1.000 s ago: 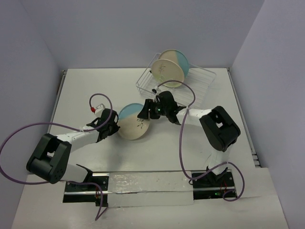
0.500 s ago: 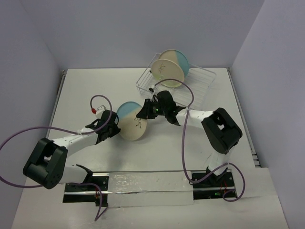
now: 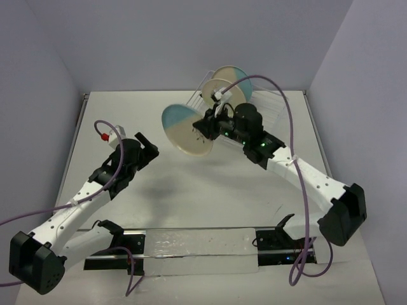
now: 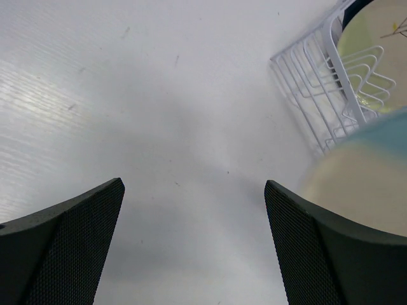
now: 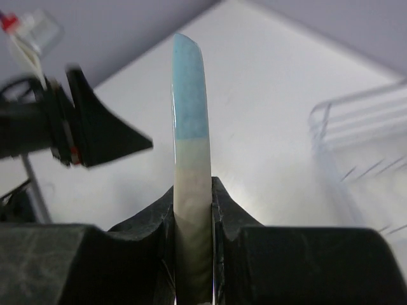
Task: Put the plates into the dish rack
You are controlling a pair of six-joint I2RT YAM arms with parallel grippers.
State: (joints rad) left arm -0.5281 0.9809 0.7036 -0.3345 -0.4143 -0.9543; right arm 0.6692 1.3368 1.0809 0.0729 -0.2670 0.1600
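My right gripper [image 3: 205, 127] is shut on the rim of a cream and light blue plate [image 3: 184, 129], holding it on edge in the air just left of the dish rack [image 3: 275, 107]. In the right wrist view the plate [image 5: 191, 152] stands edge-on between the pads of the right gripper [image 5: 193, 184]. My left gripper [image 3: 144, 145] is open and empty, to the left of the held plate and apart from it; its fingers [image 4: 63, 248] frame bare table. Another cream and blue plate [image 3: 234, 82] stands upright in the rack, with a cream and pale green one in front of it.
The white wire dish rack [image 4: 318, 82] sits at the back right of the white table [image 3: 127, 114], partly hidden by my right arm. Grey walls close in the back and both sides. Purple cables loop over both arms.
My left gripper opened, let go of the plate and rose. My right gripper closed on the plate's rim and carried it up and back toward the rack.
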